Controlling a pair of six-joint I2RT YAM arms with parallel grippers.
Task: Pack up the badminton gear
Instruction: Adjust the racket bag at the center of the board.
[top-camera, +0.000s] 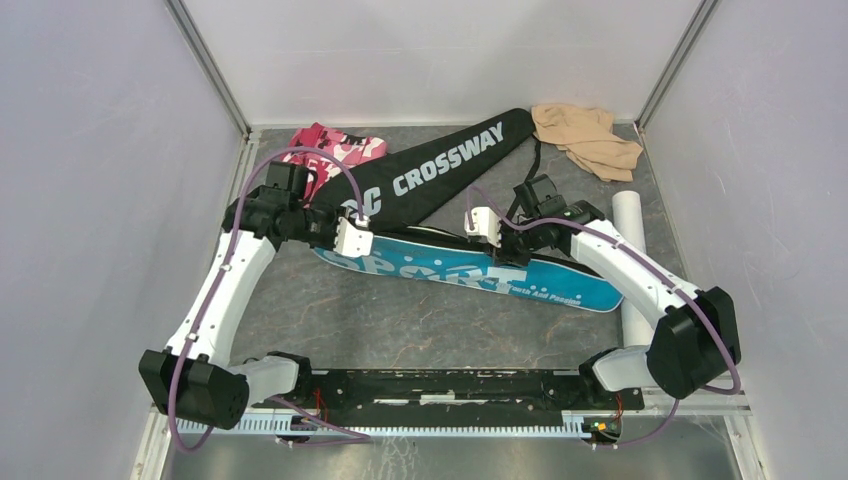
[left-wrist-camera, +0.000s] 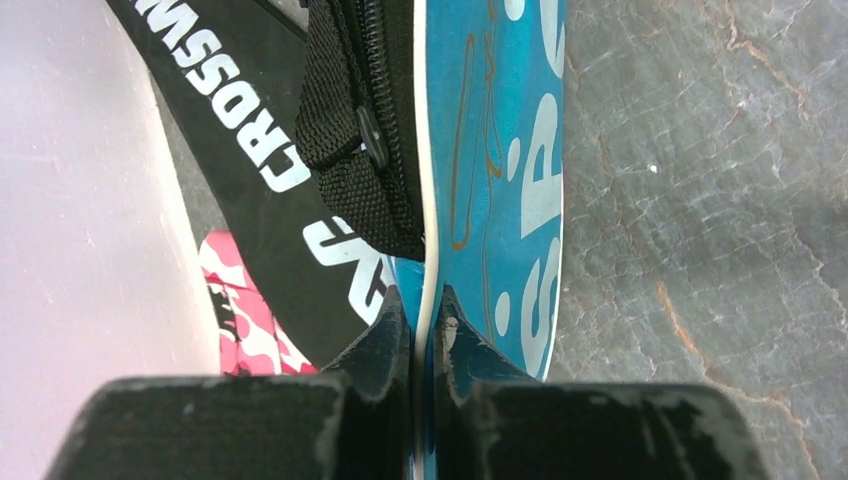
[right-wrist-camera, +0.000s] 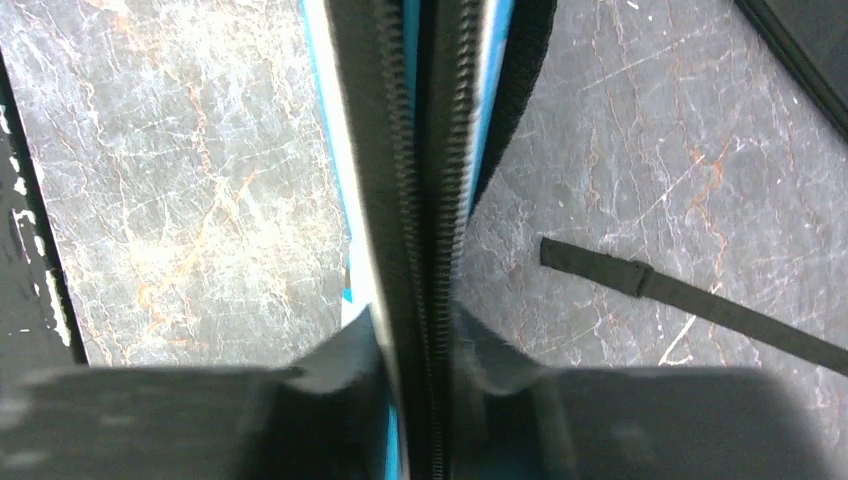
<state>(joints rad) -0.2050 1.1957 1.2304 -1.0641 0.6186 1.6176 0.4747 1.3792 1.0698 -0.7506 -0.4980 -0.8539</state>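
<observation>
The blue "SPORT" racket cover (top-camera: 470, 272) lies mid-table, with the black "CROSSWAY" racket cover (top-camera: 440, 160) just behind. The left gripper (left-wrist-camera: 423, 302) pinches its white-piped edge. The right gripper (right-wrist-camera: 415, 330) clamps its zipper edge. Bare table (top-camera: 400, 330) lies on the near side.

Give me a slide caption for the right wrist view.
Right pincer closed on the zippered edge of the blue racket cover over the grey table.

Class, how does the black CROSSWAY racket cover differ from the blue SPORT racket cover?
The black CROSSWAY racket cover lies diagonally; the blue SPORT racket cover lies crosswise in front of it. The left gripper and right gripper pinch the blue one's edge, not the black one. Both carry white lettering.
</observation>
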